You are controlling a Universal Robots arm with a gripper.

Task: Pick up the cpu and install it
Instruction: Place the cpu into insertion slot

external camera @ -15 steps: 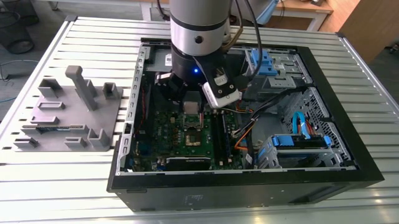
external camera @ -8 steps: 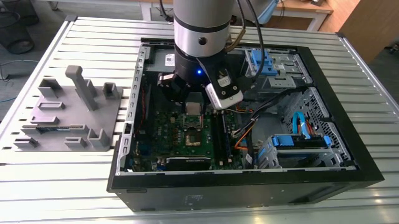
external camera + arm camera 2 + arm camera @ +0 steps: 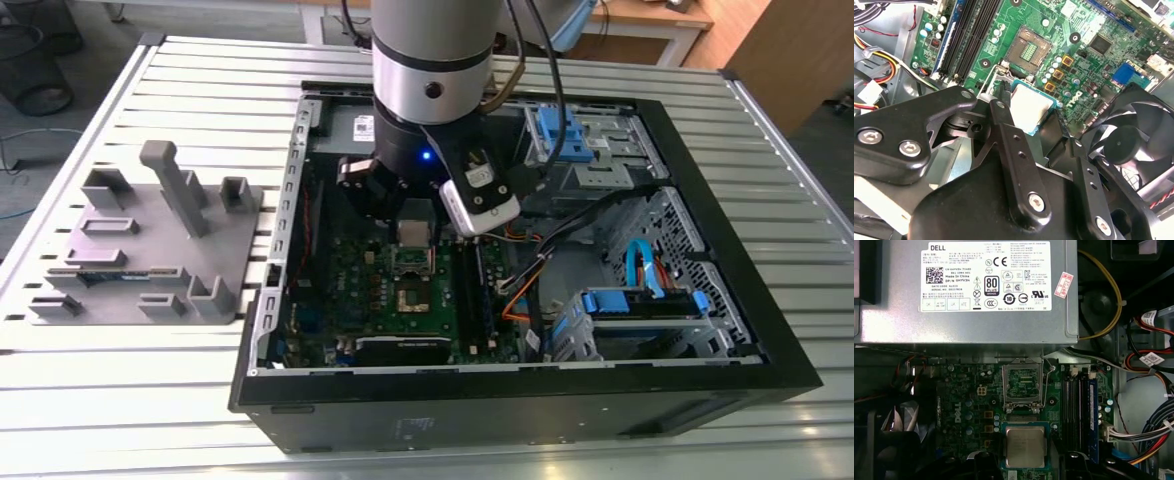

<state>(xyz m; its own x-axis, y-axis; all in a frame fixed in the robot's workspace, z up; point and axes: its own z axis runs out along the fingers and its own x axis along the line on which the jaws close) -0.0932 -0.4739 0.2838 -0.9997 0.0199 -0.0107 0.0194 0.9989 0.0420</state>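
Gripper (image 3: 1030, 119), fingers clamped on cpu (image 3: 1030, 106) near open socket (image 3: 1024, 384); first wrist view adds power supply (image 3: 894, 300), exterior view grey tray (image 3: 127, 255).

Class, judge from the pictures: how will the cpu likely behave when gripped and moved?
The cpu looks like a flat, rigid plate, so probably stiff. Its smooth metal top suggests slipperiness. Thin and small, it is likely light.

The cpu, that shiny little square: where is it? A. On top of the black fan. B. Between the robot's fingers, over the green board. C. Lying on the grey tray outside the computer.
B: the cpu is clamped in the gripper over the motherboard, apart from the empty socket.
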